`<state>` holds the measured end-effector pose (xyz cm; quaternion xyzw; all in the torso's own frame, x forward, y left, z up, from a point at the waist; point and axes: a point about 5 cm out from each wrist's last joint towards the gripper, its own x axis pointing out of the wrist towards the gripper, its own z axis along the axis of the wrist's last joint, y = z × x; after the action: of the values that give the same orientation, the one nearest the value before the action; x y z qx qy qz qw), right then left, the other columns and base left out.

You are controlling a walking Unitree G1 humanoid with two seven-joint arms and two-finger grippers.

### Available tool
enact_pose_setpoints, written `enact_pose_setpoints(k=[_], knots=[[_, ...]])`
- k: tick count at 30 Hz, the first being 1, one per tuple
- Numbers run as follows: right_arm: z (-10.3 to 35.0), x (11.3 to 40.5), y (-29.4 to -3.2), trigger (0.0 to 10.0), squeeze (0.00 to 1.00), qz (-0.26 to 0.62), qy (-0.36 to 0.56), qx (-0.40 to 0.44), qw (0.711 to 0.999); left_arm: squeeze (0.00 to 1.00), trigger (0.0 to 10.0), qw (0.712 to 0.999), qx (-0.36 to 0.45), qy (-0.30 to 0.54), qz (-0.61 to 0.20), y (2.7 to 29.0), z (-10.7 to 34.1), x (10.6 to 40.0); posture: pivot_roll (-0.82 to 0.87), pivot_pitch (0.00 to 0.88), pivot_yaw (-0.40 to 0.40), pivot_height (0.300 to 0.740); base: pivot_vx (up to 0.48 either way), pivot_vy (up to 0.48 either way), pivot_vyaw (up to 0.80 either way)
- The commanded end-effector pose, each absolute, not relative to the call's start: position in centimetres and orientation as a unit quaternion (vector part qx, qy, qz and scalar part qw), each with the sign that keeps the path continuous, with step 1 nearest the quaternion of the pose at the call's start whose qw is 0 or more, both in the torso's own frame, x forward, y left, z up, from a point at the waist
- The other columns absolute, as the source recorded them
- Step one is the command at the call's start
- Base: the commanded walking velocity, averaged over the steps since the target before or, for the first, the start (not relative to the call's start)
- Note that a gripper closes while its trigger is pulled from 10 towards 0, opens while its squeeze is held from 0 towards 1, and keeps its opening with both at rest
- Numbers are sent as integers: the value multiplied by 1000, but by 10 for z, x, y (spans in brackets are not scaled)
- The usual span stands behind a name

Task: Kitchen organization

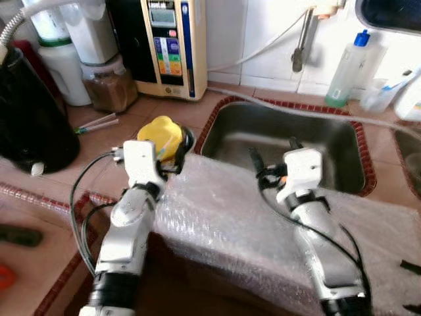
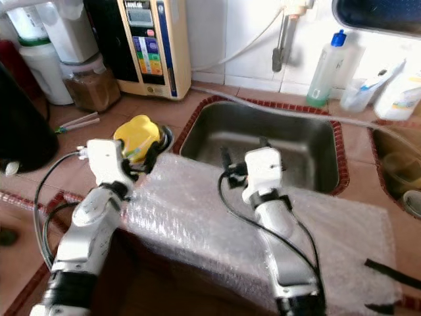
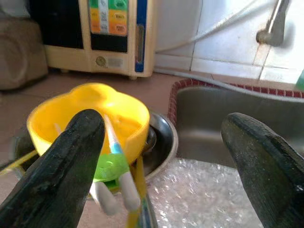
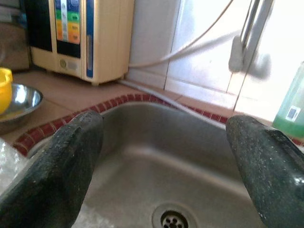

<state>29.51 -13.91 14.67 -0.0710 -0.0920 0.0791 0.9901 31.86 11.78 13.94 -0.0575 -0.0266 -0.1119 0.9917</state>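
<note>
A yellow bowl (image 1: 160, 135) rests in a steel bowl (image 3: 161, 137) on the tiled counter, just left of the sink (image 1: 342, 141). Thin utensils (image 3: 114, 142), one white and blue, one yellow, with a green piece, lean out of the yellow bowl. My left gripper (image 1: 182, 150) is open right in front of that bowl, its left finger (image 3: 71, 161) near the rim. My right gripper (image 1: 273, 151) is open and holds nothing above the sink's near edge, facing the drain (image 4: 173, 219). Both arms reach over a sheet of bubble wrap (image 1: 223, 217).
A cream water appliance (image 1: 172, 46), a jar of brown contents (image 1: 108, 89) and a black rounded appliance (image 1: 29, 125) line the counter's left and back. A tap (image 1: 299, 46) and a bottle of green liquid (image 1: 348, 69) stand behind the sink. Thin sticks (image 1: 95, 123) lie on the tiles.
</note>
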Motion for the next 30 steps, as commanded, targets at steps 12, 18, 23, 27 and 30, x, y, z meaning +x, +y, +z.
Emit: enact_pose_setpoints(k=[12, 18, 23, 27, 30], knots=[[151, 296, -130, 10000, 0, 86, -103, -59, 989, 0, 10000, 995, -19, -63, -77, 131, 152, 322, 20, 0, 50, 740, 0, 0, 0], [152, 296, -128, 10000, 0, 91, -106, -59, 988, 0, 10000, 992, 6, -84, -96, 127, 156, 319, 19, 0, 50, 740, 0, 0, 0], [153, 296, -125, 10000, 0, 104, -108, -57, 987, 0, 10000, 989, 3, -96, -115, 123, 161, 319, 23, 0, 49, 740, 0, 0, 0], [153, 296, -122, 10000, 0, 112, -109, -57, 986, 0, 10000, 987, 5, -91, -131, 119, 158, 318, 25, 0, 48, 740, 0, 0, 0], [154, 296, -119, 10000, 0, 119, -110, -58, 985, 0, 10000, 986, -1, -77, -149, 116, 153, 316, 25, 0, 48, 740, 0, 0, 0]])
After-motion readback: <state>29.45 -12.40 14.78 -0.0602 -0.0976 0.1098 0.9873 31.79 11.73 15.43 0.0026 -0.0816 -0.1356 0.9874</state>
